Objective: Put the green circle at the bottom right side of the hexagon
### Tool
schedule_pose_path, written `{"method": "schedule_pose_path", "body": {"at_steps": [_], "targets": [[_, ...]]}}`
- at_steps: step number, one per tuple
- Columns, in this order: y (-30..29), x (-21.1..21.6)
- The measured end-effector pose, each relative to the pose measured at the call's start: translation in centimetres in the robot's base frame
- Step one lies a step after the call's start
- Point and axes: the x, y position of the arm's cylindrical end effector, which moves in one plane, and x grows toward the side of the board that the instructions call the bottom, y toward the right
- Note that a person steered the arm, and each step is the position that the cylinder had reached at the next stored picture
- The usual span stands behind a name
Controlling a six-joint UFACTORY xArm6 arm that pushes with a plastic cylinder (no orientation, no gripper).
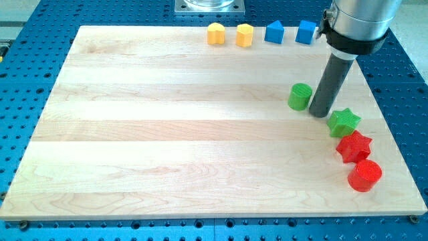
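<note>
The green circle [300, 96] is a short green cylinder on the right part of the wooden board [167, 134]. My tip [319, 112] rests just to its right, very close to it or touching it. The yellow hexagon [245, 35] sits at the view's top edge of the board, up and to the left of the green circle. The dark rod rises from the tip to the arm's grey body at the view's top right.
A yellow heart-like block [215, 33] lies left of the hexagon. Two blue blocks [274, 32] [306, 31] lie to its right. A green star [344, 122], a red star [354, 146] and a red cylinder [364, 175] run down the right side.
</note>
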Motion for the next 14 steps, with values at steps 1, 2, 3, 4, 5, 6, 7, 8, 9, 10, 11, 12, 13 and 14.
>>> {"method": "schedule_pose_path", "body": {"at_steps": [1,2,3,4,5,6,7,8,9,10,11,12,13,14], "targets": [[-11.7,-3.2],[-21.1,-8.5],[-22.6,-5.7],[-17.2,2.3],[-10.1,2.0],[-6.8,-1.5],[-7.1,-6.3],[-5.6,-7.0],[-3.1,-8.4],[-8.4,-12.2],[-9.5,-13.3],[-9.5,-14.0],[-8.6,-14.1],[-4.2,-11.4]]}}
